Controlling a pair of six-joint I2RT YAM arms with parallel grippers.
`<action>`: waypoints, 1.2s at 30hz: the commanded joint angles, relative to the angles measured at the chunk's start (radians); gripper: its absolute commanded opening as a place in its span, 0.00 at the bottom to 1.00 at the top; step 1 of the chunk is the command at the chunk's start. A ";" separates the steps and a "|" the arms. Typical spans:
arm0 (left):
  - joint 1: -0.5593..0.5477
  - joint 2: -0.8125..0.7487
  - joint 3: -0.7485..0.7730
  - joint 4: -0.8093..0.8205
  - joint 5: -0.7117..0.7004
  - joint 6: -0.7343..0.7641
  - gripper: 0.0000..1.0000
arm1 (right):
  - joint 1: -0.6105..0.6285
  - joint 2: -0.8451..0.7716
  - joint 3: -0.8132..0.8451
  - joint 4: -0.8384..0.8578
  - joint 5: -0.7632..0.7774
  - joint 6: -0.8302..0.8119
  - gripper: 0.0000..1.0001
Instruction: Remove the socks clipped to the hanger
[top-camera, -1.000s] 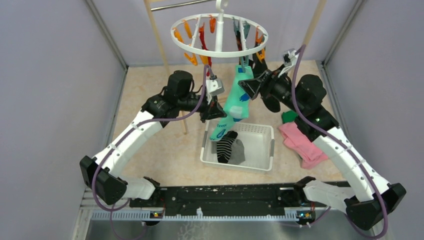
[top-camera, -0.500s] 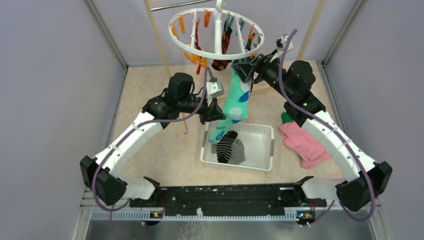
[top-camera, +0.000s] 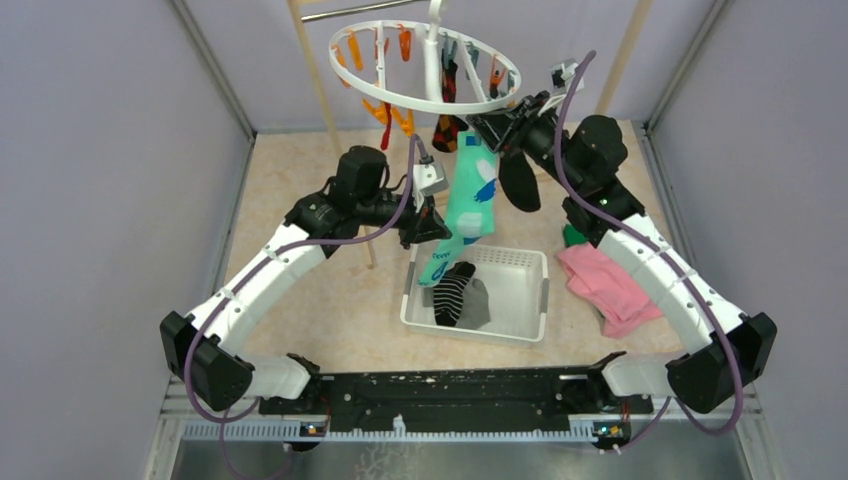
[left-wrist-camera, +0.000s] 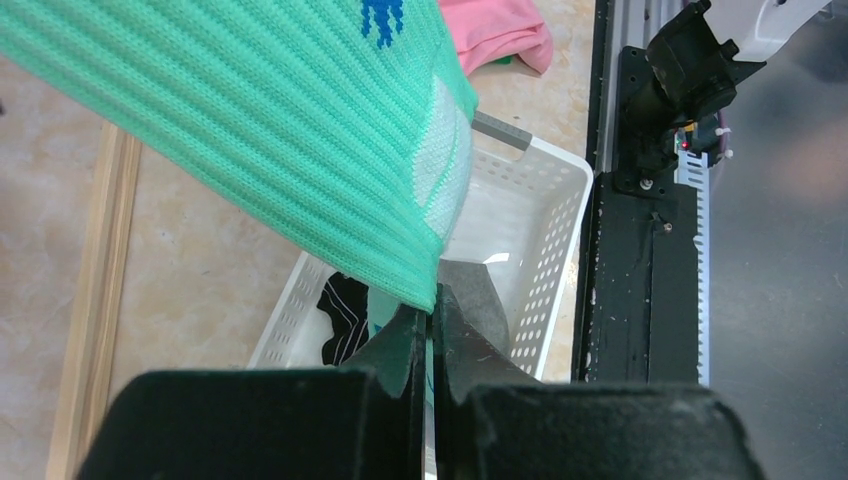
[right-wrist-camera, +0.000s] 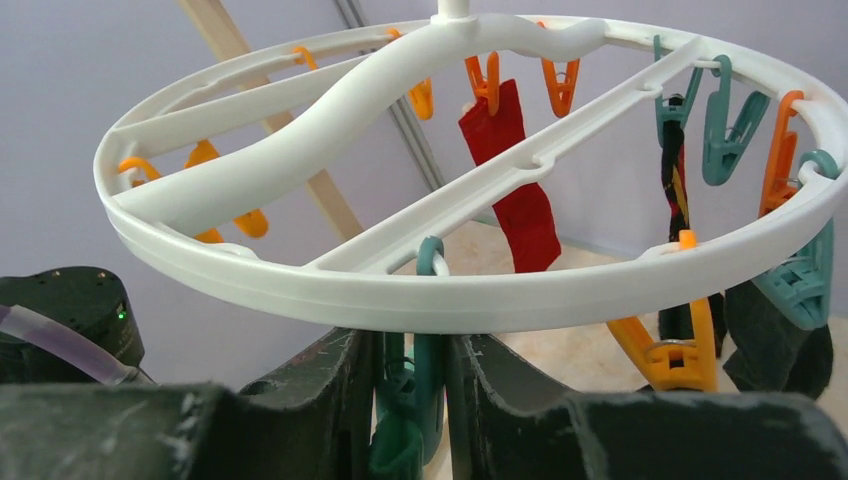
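The white ring hanger hangs tilted from the wooden rack. A teal sock dangles from a teal clip under the ring's near rim. My right gripper is shut on that clip, one finger on each side. My left gripper is shut on the teal sock's lower part, with teal fabric pinched at its tips. A red sock, an argyle sock and a black sock hang from other clips.
A white basket below holds a striped black sock and a grey sock. Pink cloth and green cloth lie to its right. Wooden rack posts stand behind, with walls on both sides.
My right gripper rose to the ring's rim and closed on the teal clip. The hanger swung left and tilted. The left arm stayed put.
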 joint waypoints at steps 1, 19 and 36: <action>0.000 -0.034 -0.007 0.038 0.006 0.000 0.00 | 0.005 0.003 0.053 0.045 -0.010 0.005 0.13; -0.001 -0.056 -0.217 0.085 -0.062 0.070 0.00 | 0.005 -0.011 0.061 0.024 -0.062 0.056 0.00; 0.000 -0.010 -0.029 0.055 -0.190 0.054 0.99 | 0.038 -0.038 0.086 -0.144 -0.160 0.073 0.52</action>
